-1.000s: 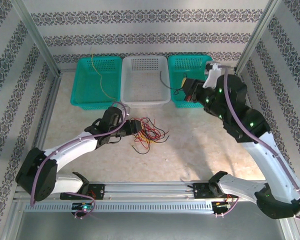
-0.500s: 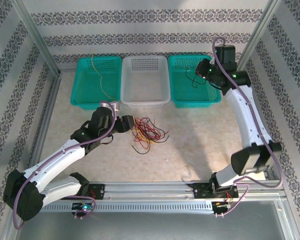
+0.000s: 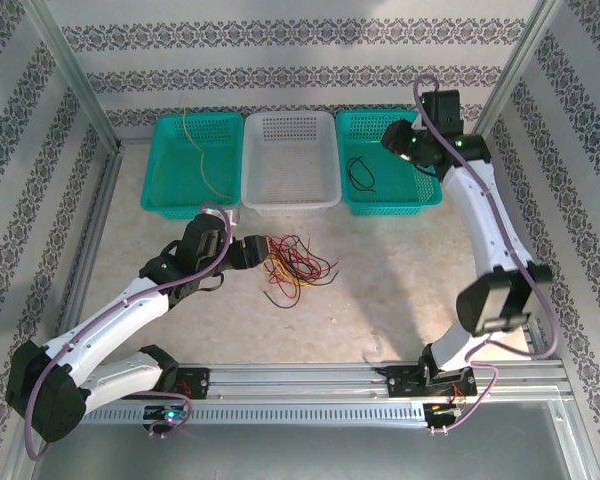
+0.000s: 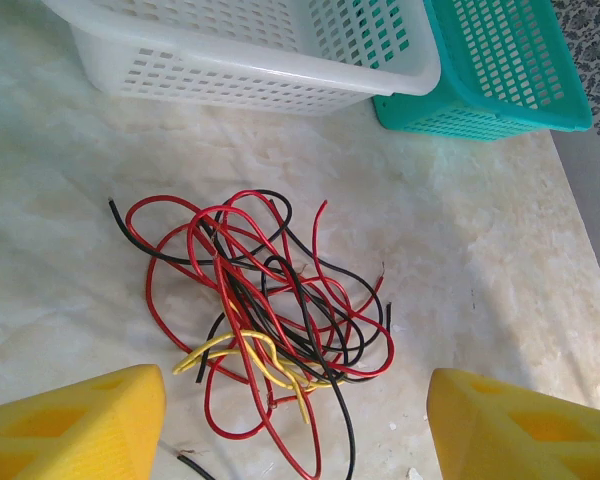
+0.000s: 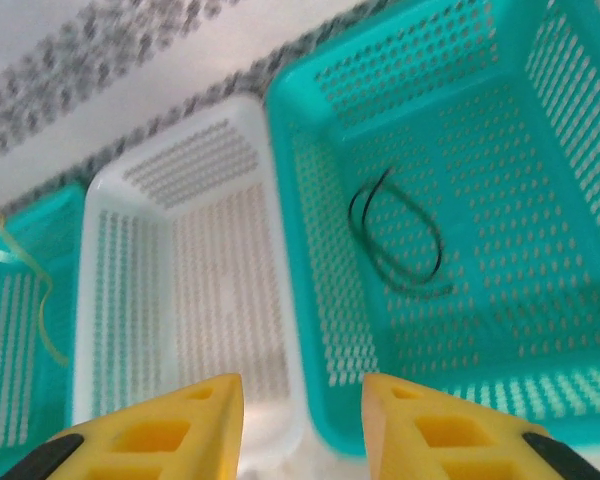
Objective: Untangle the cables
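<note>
On the desk (image 3: 400,290), just in front of the white basket (image 3: 290,205), lies the tangle of cables (image 3: 295,262): red and black wires looped through one another, with a short yellow strand (image 4: 250,355) caught in the near side of the heap. The left wrist view shows the same tangle of cables (image 4: 260,300) flat on the marbled surface, apart from the white basket (image 4: 230,70) and the right teal basket (image 4: 500,90) behind it. The left gripper (image 3: 252,250) hovers well above the desk, just beside the left edge of the tangle; its jaws stand wide apart and hold nothing, one yellow pad on either side of the wires in the wrist view (image 4: 295,420). The right gripper (image 3: 400,140) hangs above the right teal basket (image 3: 390,205), its jaws apart and empty (image 5: 302,420). A single black cable (image 3: 360,172) lies coiled loosely on the floor of that basket (image 5: 540,200), clear of the jaws (image 5: 395,235). A single yellow cable (image 3: 202,150) lies in the left teal basket (image 3: 180,207), one end rising past the rear rim; the right wrist view catches part of it (image 5: 25,290) at its left edge.
</note>
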